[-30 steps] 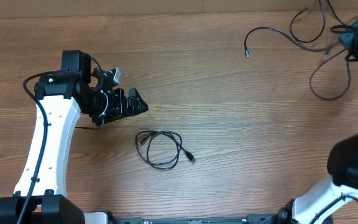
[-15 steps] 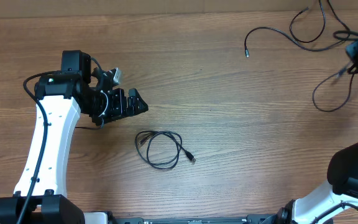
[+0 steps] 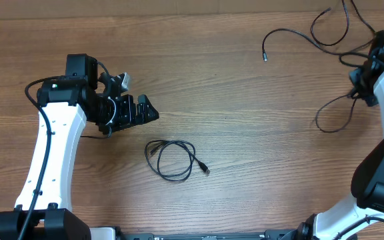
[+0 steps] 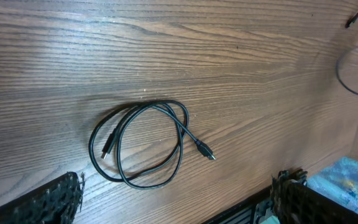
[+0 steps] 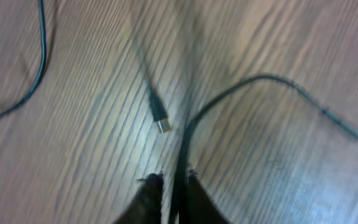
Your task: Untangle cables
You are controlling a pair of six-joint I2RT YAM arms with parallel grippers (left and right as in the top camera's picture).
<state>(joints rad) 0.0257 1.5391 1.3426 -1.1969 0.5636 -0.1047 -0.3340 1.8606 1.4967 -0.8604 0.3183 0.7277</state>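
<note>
Inspecting the wooden table point(image 3: 245, 140), you will find the three cables in separate places.

Coiled cable point(image 3: 172, 160): it lies flat near the front middle of the table in a loose double loop. One plug tip sits inside the loop and the other points out to the right. Nothing touches it. The left wrist view shows it directly below the camera.

Left gripper point(image 3: 151, 110): it hovers just behind and to the left of the coiled cable. Its fingers point(image 4: 55, 199) stand wide apart at the two lower corners of the wrist view, with nothing between them.

Right gripper point(image 5: 174, 186): it is at the far right edge of the table. The wrist view is blurred, but the two fingertips are drawn close together with a thin black wire running up between them. You may record it as clamped on that wire.

Gripped cable point(image 3: 319, 119): from the right gripper it trails left and forward in an open loop over the table surface. In the wrist view it arcs away to the right and ends in a small plug tip. A second plug tip lies just beside the wire, above the fingertips; I cannot tell which cable it belongs to.

Far cable point(image 3: 289, 31): one plug tip rests apart at the back right of centre. Its wire curves right toward the back right corner, where several strands cross. I cannot separate the strands there.
</note>
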